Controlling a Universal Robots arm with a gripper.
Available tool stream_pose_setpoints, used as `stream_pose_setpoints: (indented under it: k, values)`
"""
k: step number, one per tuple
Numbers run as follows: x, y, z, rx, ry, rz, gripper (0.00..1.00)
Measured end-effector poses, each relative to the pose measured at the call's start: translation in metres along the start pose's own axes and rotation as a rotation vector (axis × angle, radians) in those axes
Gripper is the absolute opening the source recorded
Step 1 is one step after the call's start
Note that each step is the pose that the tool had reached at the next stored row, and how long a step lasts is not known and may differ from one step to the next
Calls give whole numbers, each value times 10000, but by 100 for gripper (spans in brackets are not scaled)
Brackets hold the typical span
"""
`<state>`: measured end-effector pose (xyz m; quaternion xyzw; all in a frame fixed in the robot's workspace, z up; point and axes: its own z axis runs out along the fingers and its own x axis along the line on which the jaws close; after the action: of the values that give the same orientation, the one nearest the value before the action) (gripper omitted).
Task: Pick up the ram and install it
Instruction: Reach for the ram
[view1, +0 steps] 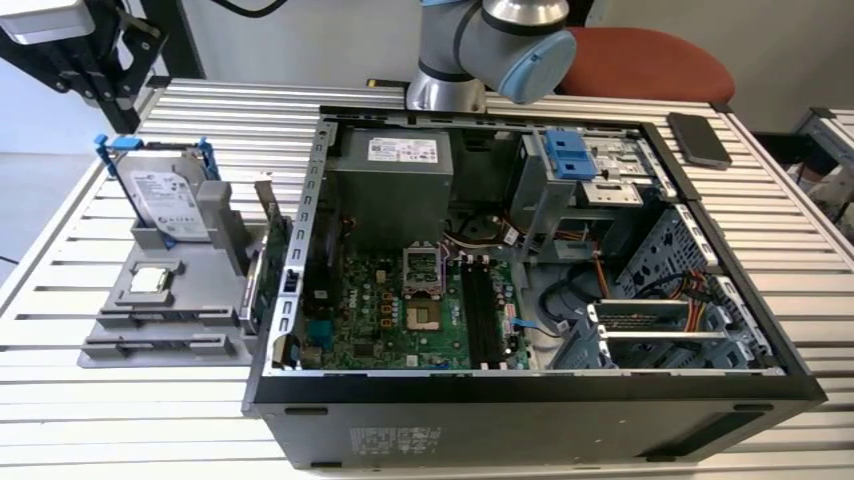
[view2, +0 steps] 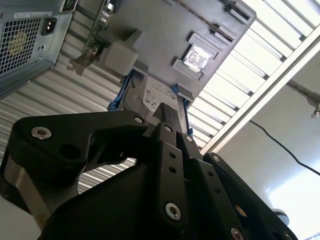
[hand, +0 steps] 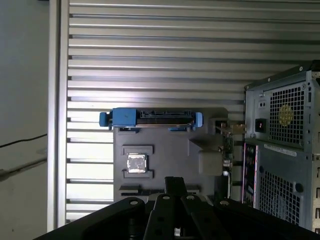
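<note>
Gripper (hand: 175, 184) hangs over the grey tray (view1: 120, 352) left of the open case (view1: 534, 400), jaws seemingly closed on nothing. The ram (view1: 167, 319) looks to be the dark strip in the tray's near slot. The tray also holds one hard drive (view1: 167, 200) and one CPU (view1: 150, 280), with one green card (view1: 274, 250) beside; slatted metal table (view1: 80, 420), one phone (view1: 698, 138) far right, one red chair (view1: 654, 60) beyond.

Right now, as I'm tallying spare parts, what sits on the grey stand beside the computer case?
On the grey stand: an upright blue-framed hard drive and a square chip. In the first wrist view the gripper covers its near edge.
</note>
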<state>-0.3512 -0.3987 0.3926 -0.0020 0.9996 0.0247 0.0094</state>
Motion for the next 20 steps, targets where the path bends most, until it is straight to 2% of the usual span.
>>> stream_pose_setpoints:
  k: [15,20]
  values:
    - [0,-2,0,-15,5,0,0]
    - [0,-65,-3,-16,7,0,0]
